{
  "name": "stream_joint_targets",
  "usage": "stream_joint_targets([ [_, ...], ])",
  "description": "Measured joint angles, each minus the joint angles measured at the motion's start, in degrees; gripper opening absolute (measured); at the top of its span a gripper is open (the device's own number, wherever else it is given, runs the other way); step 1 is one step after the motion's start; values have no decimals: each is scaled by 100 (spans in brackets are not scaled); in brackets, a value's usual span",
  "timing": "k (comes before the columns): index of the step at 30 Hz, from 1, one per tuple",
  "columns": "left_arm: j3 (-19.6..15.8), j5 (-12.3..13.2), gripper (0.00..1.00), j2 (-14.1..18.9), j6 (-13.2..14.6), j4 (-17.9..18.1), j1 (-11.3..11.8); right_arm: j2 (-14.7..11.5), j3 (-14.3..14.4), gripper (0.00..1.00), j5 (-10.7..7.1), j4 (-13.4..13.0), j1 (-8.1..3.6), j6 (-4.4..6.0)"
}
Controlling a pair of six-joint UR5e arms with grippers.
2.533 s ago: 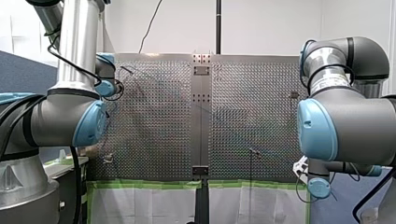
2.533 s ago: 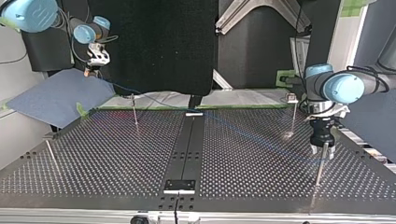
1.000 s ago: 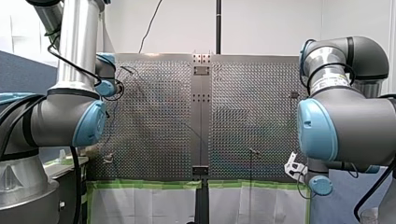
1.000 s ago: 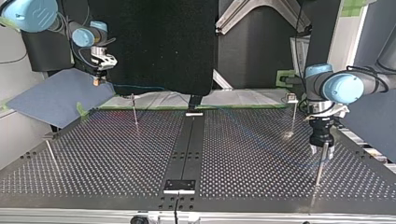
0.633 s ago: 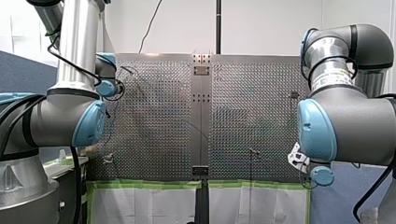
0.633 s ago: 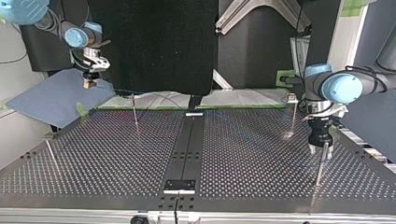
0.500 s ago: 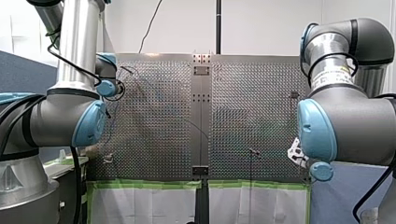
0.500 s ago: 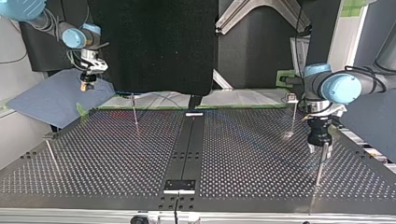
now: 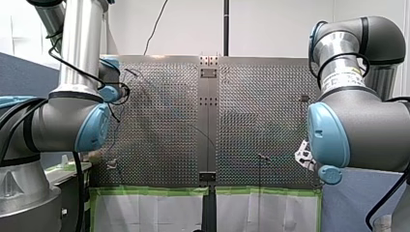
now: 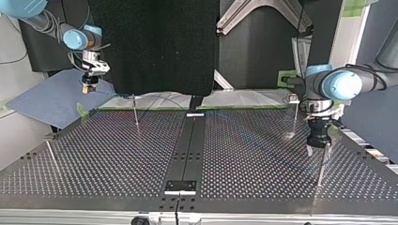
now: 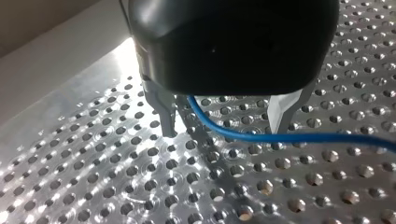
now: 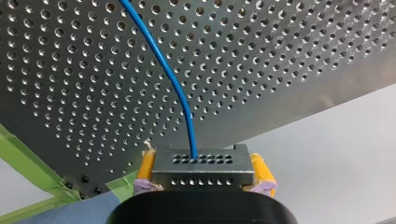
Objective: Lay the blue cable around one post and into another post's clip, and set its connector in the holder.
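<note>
In the right wrist view my right gripper [image 12: 201,179] has its yellow pads shut on a small metal connector [image 12: 201,167]. The blue cable [image 12: 172,81] runs from that connector out over the perforated table. In the top view this gripper [image 10: 88,87] hangs above the table's far left corner. My left gripper [image 10: 318,147] is low at the top view's right, just above a thin post [image 10: 321,168]. Its metal fingers [image 11: 166,119] stand open in the left wrist view, and the blue cable [image 11: 280,138] passes loosely between them, not gripped.
More thin posts stand on the table: one [image 10: 135,114] at the far left, one [image 10: 50,153] at the near left, and one with a clip head [image 10: 294,99] at the far right. A black block [image 10: 180,186] sits on the centre strip near the front edge. Blue sheet [image 10: 51,96] lies beyond the left corner.
My right gripper, still holding the connector, has shifted toward the table's far left corner. My left gripper has edged slightly away from the front edge.
</note>
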Motion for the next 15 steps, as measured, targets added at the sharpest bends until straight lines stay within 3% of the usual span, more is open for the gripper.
stream_joint_targets([
  [11, -430, -268, 98, -22, -499, 498, -18, 1, 0, 0, -5, 29, 82, 1],
  [15, -471, -221, 98, -166, -718, 670, -69, 0, 0, 0, -4, 36, 112, 1],
])
